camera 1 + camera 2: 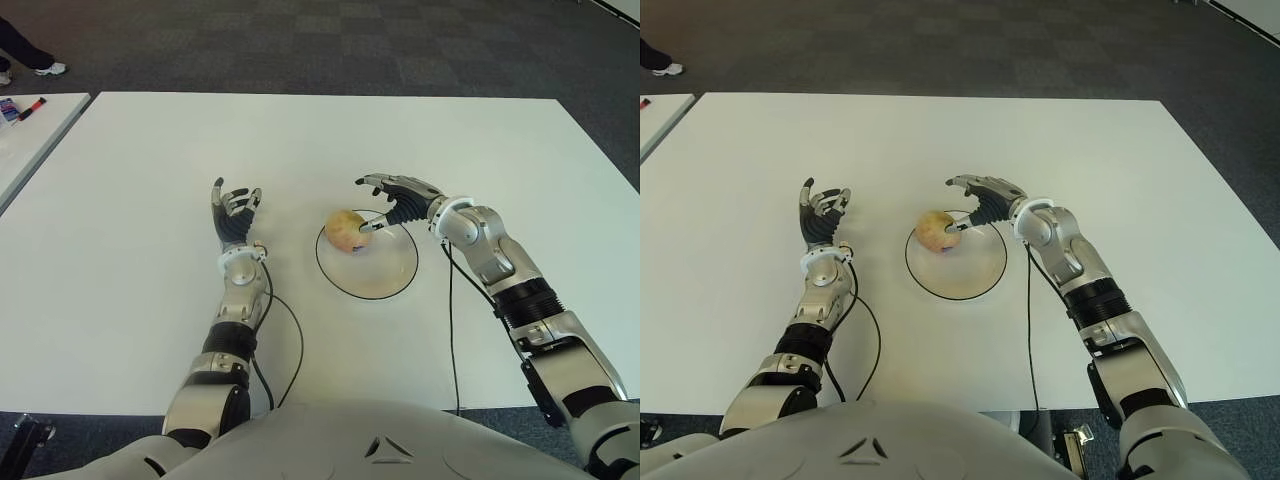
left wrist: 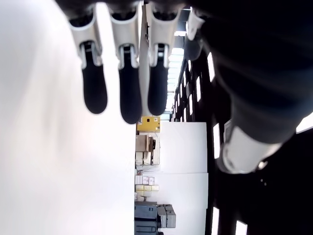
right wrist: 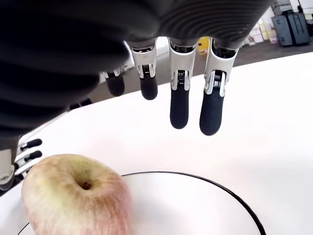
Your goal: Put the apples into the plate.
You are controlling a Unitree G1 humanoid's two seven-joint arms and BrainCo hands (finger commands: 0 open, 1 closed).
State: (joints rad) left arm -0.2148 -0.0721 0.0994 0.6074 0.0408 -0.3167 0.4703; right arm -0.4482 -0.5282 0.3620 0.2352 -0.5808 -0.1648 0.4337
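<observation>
Apple (image 1: 344, 230) sits inside the plate (image 1: 390, 285), at the plate's far-left part, close against the black rim. It is yellowish with a pink blush; stem dimple faces up in the right wrist view.

Right hand (image 1: 392, 200) hovers over the plate on the apple's right side. Fingers (image 3: 179, 105) extended and spread, clear of the fruit; thumb tip sits just beside the apple's right flank, and contact cannot be told from the eye views. The hand grips nothing.

Left hand (image 1: 233, 213) is held up to the left of the plate, palm raised, fingers (image 2: 122, 95) partly curled and loosely parted, empty. It shows apart from the apple.

Plate is white with a thin black ring, lying flat on a white table (image 1: 150, 180). A dark cable (image 1: 297, 345) loops on the table from the left forearm, just left of the plate; another runs down from the right wrist past the plate's right edge.

Beyond the table's far edge, dark grey carpet (image 1: 400, 50). A second white surface (image 1: 30, 140) stands far left of the plate, separated by a narrow gap, with small items on it. A person's shoe (image 1: 50, 69) shows on the carpet at that far-left corner.

Bare table lies on all sides of the plate, widest toward the far edge and the left
</observation>
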